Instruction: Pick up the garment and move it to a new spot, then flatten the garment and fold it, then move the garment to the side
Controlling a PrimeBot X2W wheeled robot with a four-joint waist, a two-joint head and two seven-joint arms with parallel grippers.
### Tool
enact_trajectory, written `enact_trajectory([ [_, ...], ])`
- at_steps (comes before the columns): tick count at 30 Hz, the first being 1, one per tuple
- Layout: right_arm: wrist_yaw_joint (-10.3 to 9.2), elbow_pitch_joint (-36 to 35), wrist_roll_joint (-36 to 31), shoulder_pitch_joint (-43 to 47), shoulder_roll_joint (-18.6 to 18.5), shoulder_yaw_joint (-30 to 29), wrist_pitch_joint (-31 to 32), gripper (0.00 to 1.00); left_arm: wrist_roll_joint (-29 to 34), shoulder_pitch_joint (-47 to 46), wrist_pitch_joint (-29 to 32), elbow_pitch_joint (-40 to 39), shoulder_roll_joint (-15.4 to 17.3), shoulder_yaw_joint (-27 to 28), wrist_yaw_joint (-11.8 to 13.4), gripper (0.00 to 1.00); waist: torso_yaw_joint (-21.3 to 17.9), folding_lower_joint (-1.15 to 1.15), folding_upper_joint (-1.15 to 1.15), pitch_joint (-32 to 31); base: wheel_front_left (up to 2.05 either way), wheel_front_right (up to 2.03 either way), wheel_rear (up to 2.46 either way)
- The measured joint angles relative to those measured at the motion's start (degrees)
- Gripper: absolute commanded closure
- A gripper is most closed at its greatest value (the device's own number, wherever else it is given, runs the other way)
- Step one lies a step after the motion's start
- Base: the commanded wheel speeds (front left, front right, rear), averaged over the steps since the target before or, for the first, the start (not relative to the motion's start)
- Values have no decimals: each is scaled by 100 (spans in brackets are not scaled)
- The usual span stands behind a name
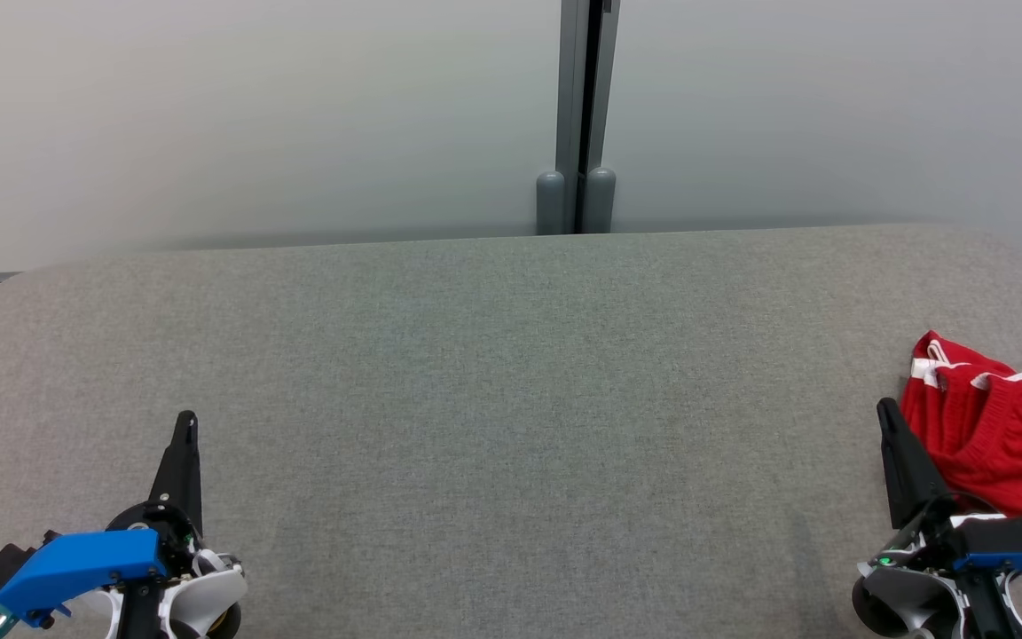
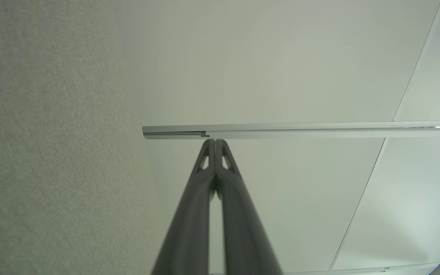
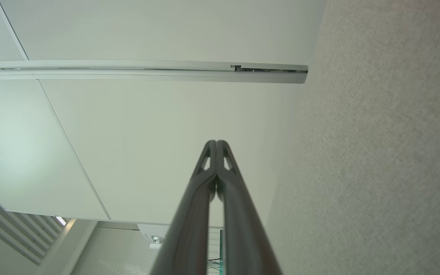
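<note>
The garment (image 1: 999, 439) was bright red with narrow white stripes and white trim. The tabletop (image 1: 493, 390) under it was a mid grey fabric with a fine speckled weave, which looked paler and slightly green in both wrist views. The wall panels (image 1: 254, 115) behind were a plain pale grey-white, split by a darker grey post (image 1: 573, 106) with a black seam. The left gripper (image 1: 185, 419) had black fingers, a bright blue housing (image 1: 76, 564), white shells and a teal piece at the frame's corner. The right gripper (image 1: 886, 408) had the same black fingers, a blue housing (image 1: 1021, 561), grey-white shells and a small green light (image 1: 884, 561). A silver rail (image 2: 300, 130) crossed the pale panels.
</note>
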Motion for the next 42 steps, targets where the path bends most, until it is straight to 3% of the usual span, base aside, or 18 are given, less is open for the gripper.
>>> enact_trajectory([
  [42, 0, 0, 0, 1, 0, 0, 0, 100, -1, 0, 0, 0, 0, 0, 0, 100, 0, 0, 1, 0, 0, 0, 0],
])
